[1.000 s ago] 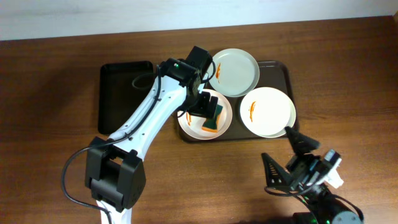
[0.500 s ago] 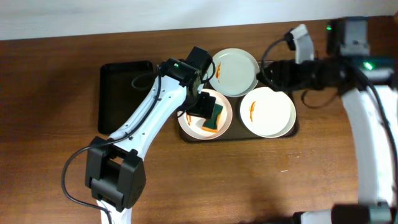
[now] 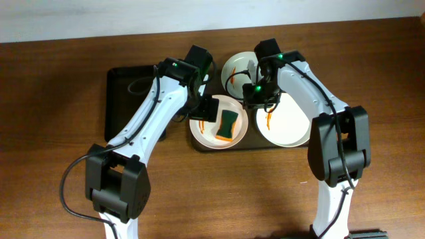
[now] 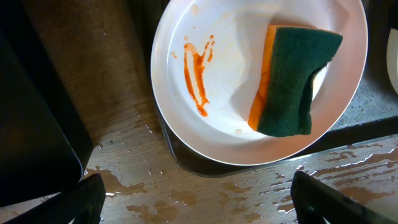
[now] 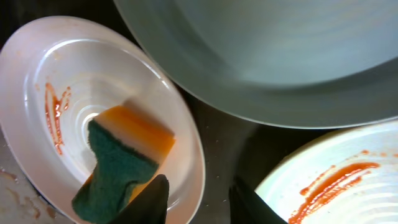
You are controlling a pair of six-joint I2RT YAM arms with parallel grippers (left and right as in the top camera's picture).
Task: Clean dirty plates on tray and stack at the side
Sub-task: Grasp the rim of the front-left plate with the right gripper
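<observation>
Now: sponge down in a smeared plate, both claws empty

Three dirty plates crowd the tray [image 3: 252, 147]. At the tray's near-left corner sits the sponge plate [image 3: 202, 133], its rim riding out over the tray's rim above the table [image 4: 236, 196]. On it lies the sponge [image 4: 289, 81], green scouring face up and orange body showing along one side. Its long axis runs from the tray's far side toward its near side, a touch tilted, and it lies flat on the plate. Beside the sponge an orange-red smear [image 4: 196, 71] streaks along much the same line. At the tray's near-right corner, the second plate [image 3: 289, 129] carries its own smear [image 5: 333, 180]. The third plate [image 3: 236, 66] is at the tray's far side. The part seen from the right wrist is plain, and its rim overlaps the sponge plate's.

Left claw [image 4: 199, 202] hangs above the tray's near-left corner, jaws spread wide, gripping nothing. Right claw [image 5: 199, 202] hovers over the dark strip of tray between the two near plates, jaws narrowly parted, nothing between them.

Room: wood with wet patches lies beyond the tray's near rim. A smaller black tray [image 3: 129, 99] stands just beside the tray's left rim.
</observation>
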